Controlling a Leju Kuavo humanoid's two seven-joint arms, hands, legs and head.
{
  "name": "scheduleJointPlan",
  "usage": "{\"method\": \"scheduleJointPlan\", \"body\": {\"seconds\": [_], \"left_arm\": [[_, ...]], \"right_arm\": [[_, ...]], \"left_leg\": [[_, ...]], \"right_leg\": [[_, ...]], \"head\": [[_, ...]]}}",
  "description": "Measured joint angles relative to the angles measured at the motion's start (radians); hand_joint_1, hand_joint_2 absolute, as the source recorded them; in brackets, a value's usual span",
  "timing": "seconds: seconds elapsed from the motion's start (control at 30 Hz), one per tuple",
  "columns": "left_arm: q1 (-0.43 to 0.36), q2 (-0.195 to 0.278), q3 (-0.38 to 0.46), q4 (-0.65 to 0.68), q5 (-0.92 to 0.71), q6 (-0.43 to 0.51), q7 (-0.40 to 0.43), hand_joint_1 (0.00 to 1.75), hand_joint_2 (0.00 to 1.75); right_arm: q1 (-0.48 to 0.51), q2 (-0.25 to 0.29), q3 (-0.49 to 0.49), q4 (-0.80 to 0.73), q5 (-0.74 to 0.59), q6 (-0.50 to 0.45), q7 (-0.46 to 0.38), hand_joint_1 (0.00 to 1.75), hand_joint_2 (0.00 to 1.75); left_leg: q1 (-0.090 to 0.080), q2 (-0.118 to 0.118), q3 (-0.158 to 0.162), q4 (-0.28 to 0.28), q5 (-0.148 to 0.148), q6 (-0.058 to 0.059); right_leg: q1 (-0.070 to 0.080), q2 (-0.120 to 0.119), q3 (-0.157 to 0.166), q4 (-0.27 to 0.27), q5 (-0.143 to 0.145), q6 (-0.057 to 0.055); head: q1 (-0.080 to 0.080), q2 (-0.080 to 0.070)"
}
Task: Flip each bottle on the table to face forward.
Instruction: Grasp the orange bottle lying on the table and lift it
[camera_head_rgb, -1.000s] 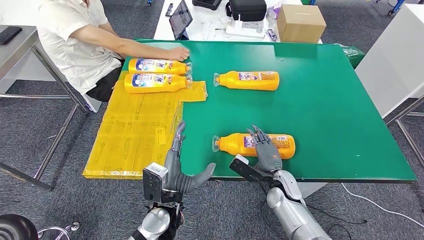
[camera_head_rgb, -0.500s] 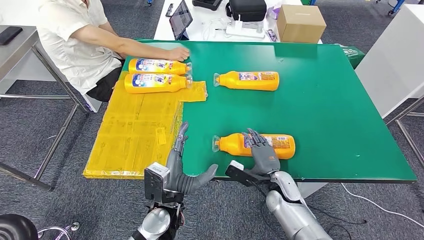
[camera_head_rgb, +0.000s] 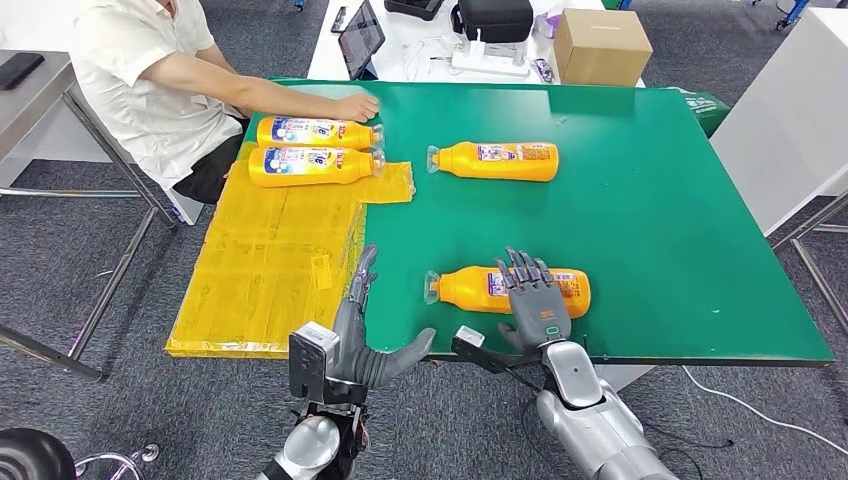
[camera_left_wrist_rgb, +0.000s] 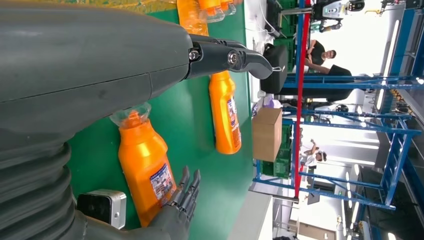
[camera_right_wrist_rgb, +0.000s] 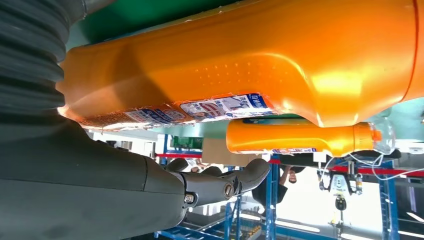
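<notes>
The right hand (camera_head_rgb: 533, 297) lies over the near orange detergent bottle (camera_head_rgb: 508, 290), fingers spread and reaching across its body, palm at the table's near edge. The right wrist view puts the bottle right against the hand, but whether the fingers have actually closed on it is hard to tell; it reads as resting on or just above it, not a firm hold. The left hand (camera_head_rgb: 362, 335) hangs empty at the table's near edge, fingers apart and thumb out, beside the yellow mat (camera_head_rgb: 270, 265) and short of the near bottle's clear cap.

That near bottle lies on its side on the green table (camera_head_rgb: 680, 220), cap toward the robot's left, its label a narrow strip along the upper side. The far orange bottle (camera_head_rgb: 495, 160) lies the same way, well apart from both hands, also showing just a thin label strip.

Over on the mat's far end, two bottles (camera_head_rgb: 315, 150) lie side by side with broad blue-and-white labels facing up; a person's hand (camera_head_rgb: 357, 106) rests by them.

So I judge the two on the mat as likely finished, and the two on the green surface as still to be turned, with the near one in hand first.
</notes>
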Motion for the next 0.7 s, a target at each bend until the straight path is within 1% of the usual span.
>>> {"method": "scheduleJointPlan", "body": {"seconds": [0.23,0.3,0.43,0.53,0.63,0.7], "left_arm": [[0.0,0.0,0.001,0.0,0.003,-0.001,0.003,0.0,1.75],[0.001,0.0,0.001,0.0,0.009,-0.005,0.011,0.0,1.75],[0.005,0.0,0.003,0.0,0.022,-0.018,0.027,0.0,1.75],[0.007,0.0,0.005,0.0,0.029,-0.025,0.034,0.0,1.75],[0.009,0.0,0.007,0.0,0.057,-0.046,0.063,0.0,1.75],[0.012,0.0,0.008,0.0,0.076,-0.061,0.081,0.0,1.75]], "right_arm": [[0.0,-0.002,0.007,0.0,0.007,0.0,0.009,0.0,1.75],[0.0,-0.002,0.007,0.0,0.023,0.002,0.035,0.0,1.75],[-0.001,-0.005,0.006,0.0,0.089,0.009,0.121,0.0,1.75],[-0.003,-0.006,0.001,0.001,0.093,0.022,0.131,0.0,1.75],[-0.01,-0.006,-0.009,0.006,0.072,0.06,0.133,0.0,1.75],[-0.019,-0.006,-0.021,0.021,0.07,0.088,0.156,0.0,1.75]], "left_leg": [[0.0,0.0,0.0,0.0,0.0,0.0],[0.0,0.0,0.0,0.0,0.0,0.0],[0.0,0.0,0.0,0.0,0.0,0.0],[0.0,0.0,0.0,0.0,0.0,0.0],[0.0,0.0,0.0,0.0,0.0,0.0],[0.0,0.0,0.0,0.0,0.0,0.0]], "right_leg": [[0.0,0.0,0.0,0.0,0.0,0.0],[0.0,0.0,0.0,0.0,0.0,0.0],[0.0,0.0,0.0,0.0,0.0,0.0],[0.0,0.0,0.0,0.0,0.0,0.0],[0.0,0.0,0.0,0.0,0.0,0.0],[0.0,0.0,0.0,0.0,0.0,0.0]], "head": [[0.0,0.0],[0.0,0.0],[0.0,0.0],[0.0,0.0],[0.0,0.0],[0.0,0.0]]}}
